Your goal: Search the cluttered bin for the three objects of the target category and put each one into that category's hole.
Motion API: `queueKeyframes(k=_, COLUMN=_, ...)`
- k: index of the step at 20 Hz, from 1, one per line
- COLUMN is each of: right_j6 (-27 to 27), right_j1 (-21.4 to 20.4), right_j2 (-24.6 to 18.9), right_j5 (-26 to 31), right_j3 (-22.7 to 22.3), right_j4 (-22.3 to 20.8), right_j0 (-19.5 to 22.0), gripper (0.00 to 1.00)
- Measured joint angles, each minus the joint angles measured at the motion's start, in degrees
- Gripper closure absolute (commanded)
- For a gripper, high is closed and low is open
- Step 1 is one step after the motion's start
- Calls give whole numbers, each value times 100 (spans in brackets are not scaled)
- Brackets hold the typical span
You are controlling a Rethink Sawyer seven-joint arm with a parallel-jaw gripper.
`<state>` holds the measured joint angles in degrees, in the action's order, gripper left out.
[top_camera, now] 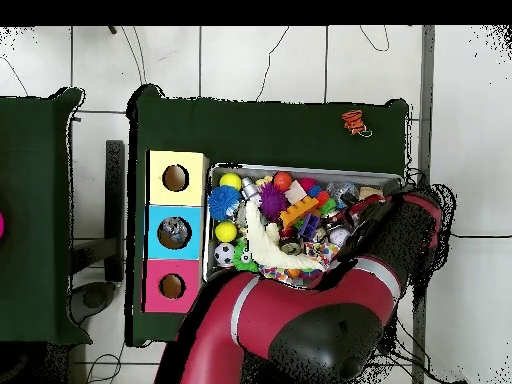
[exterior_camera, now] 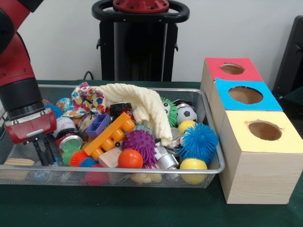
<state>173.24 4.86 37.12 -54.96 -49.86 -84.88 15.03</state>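
1. Pincer: gripper (exterior_camera: 46,158) low inside the mesh bin (exterior_camera: 208,169), at the end far from the boxes. Prongs narrowly parted, nothing seen between them.
2. Targets: category not readable from the views, so any left presumably somewhere in the pile, something greyish seen in the blue hole. Red hole (exterior_camera: 232,69), blue hole (exterior_camera: 245,95) and yellow hole (exterior_camera: 264,130) in a row just beside the bin's other end.
3. Risk of a wrong pick: purple spiky ball (exterior_camera: 140,143), blue spiky ball (exterior_camera: 198,141) and smooth orange ball (exterior_camera: 130,159) packed close, easy to grab by mistake.
4. Risk of hidden targets: cream cloth (exterior_camera: 142,106) draped across the middle, likely covering toys beneath.
5. Risk of a snag: prongs close to the wire wall and to a wooden block (exterior_camera: 19,162); catching in the mesh could drag the whole bin.
6. Risk of a slip: round, soft toys liable to squirt out of so narrow a grip.
7. Risk on the carry: long way across the pile to the holes, a loosely pinched toy apt to drop back or miss the opening.
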Motion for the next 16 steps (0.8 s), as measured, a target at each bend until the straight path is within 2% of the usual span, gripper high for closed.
queueKeyframes(k=15, right_j6=0, right_j1=-3, right_j2=-7, right_j5=0, right_j3=0, right_j4=0, right_j0=-10, gripper=100)
queueKeyframes(k=16, right_j6=0, right_j1=-3, right_j2=-7, right_j5=0, right_j3=0, right_j4=0, right_j0=-14, gripper=0)
